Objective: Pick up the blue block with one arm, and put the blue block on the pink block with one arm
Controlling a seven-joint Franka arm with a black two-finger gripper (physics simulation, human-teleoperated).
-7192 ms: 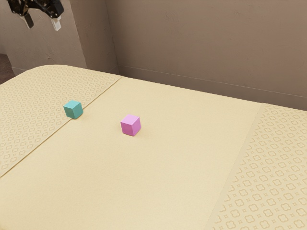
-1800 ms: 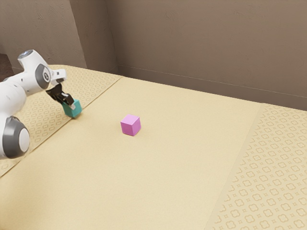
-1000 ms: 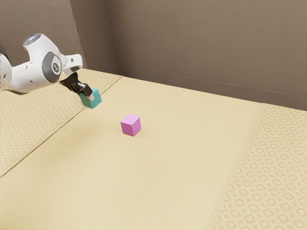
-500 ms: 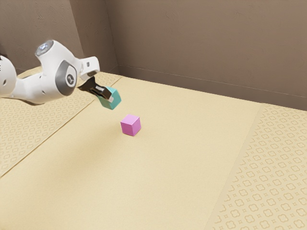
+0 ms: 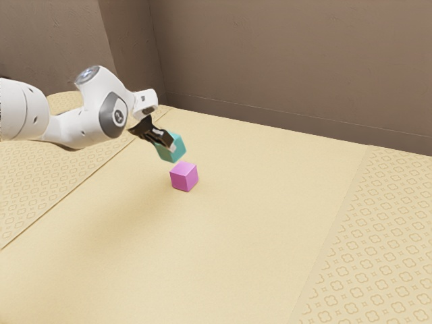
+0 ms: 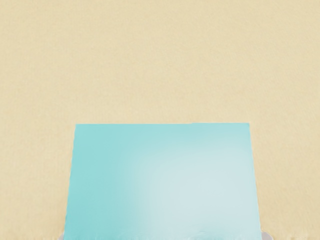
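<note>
**Q:** What is the setting?

**A:** A brown-walled room with a cream-coloured bench [image 5: 270,223], patterned along 2 of its sides. 1 white Franka arm [image 5: 61,121] reaches in from the exterior view's left.

**Q:** What is the state of the black two-finger gripper [image 5: 162,141]?

**A:** It is closed on the small, cube-shaped, teal-tinted blue block [image 5: 171,148], with 1 finger on each of 2 opposite faces. The cube hangs clear of the bench and sits tilted in the exterior view. In the wrist view, the blue block [image 6: 162,185] lies directly under the hand, with bare bench [image 6: 160,60] beyond it.

**Q:** Which relation governs the next move?

**A:** The small, matte, cube-shaped pink block [image 5: 183,176] rests on the plain centre of the bench. It lies below the held cube and slightly toward the exterior view's right. The 2 cubes are close but appear not to touch. The hand is judged to need a short travel toward the right of that view, and the blue block should be levelled before it is lowered.

**Q:** What is the risk?

**A:** If the blue block is released while tilted or off-centre, it could slide off the small top face of the pink block.
</note>
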